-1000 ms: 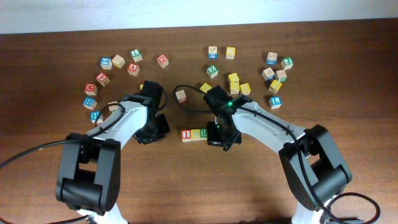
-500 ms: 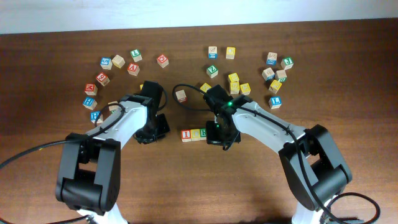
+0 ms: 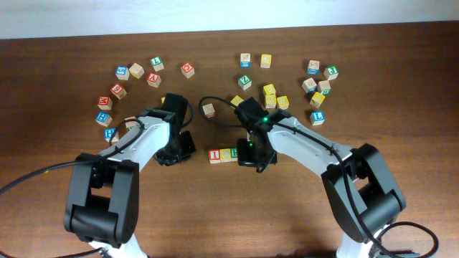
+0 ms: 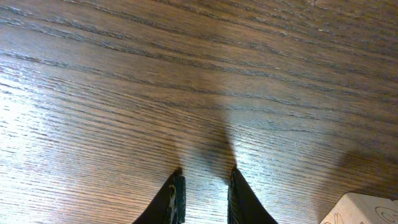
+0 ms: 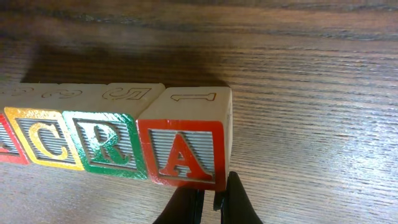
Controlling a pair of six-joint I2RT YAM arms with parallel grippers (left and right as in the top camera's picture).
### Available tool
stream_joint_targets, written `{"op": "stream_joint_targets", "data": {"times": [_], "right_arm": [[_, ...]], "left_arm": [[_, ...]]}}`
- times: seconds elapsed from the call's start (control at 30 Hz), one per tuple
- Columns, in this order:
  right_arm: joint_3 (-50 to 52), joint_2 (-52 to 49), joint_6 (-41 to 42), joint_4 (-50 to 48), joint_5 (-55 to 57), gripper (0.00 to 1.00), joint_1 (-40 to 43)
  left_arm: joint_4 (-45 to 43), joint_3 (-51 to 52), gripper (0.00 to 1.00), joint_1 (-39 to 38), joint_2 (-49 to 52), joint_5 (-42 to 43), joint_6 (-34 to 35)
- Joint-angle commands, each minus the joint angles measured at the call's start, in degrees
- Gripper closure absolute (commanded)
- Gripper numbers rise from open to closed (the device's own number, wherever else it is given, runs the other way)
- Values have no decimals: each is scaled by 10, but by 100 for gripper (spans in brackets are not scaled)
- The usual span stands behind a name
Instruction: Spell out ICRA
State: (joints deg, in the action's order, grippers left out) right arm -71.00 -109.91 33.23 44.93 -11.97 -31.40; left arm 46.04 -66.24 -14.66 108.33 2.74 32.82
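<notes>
Four wooden cubes stand side by side in a row: red I (image 5: 7,146), yellow C (image 5: 45,140), green R (image 5: 106,143) and red A (image 5: 183,152). From overhead, the I (image 3: 214,155), C (image 3: 225,154) and R (image 3: 234,153) show at the table's middle, while the A is hidden under my right gripper (image 3: 249,153). In the wrist view that gripper (image 5: 214,202) is shut and empty, its tips against the A cube's lower right edge. My left gripper (image 3: 176,152) hovers left of the row, its jaws (image 4: 205,193) slightly open over bare wood.
Loose letter cubes lie scattered at the back left (image 3: 136,70) and back right (image 3: 315,86). Yellow ones (image 3: 270,92) sit close to the right arm and a single cube (image 3: 209,110) lies behind the row. A cube's corner (image 4: 364,211) shows beside the left fingers.
</notes>
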Motion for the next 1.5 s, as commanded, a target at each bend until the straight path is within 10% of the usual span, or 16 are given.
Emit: {"op": "stream_joint_targets", "data": {"times": [0.0, 0.4, 1.47], "right_arm": [[6, -1, 5, 0, -5, 96, -2], [-46, 33, -42, 108, -7, 96, 44], [-45, -39, -38, 3, -40, 96, 43]], "left_arm": [[1, -7, 84, 2, 8, -6, 4], [1, -7, 99, 0, 8, 30, 4], [-55, -5, 100, -67, 8, 80, 25]]}}
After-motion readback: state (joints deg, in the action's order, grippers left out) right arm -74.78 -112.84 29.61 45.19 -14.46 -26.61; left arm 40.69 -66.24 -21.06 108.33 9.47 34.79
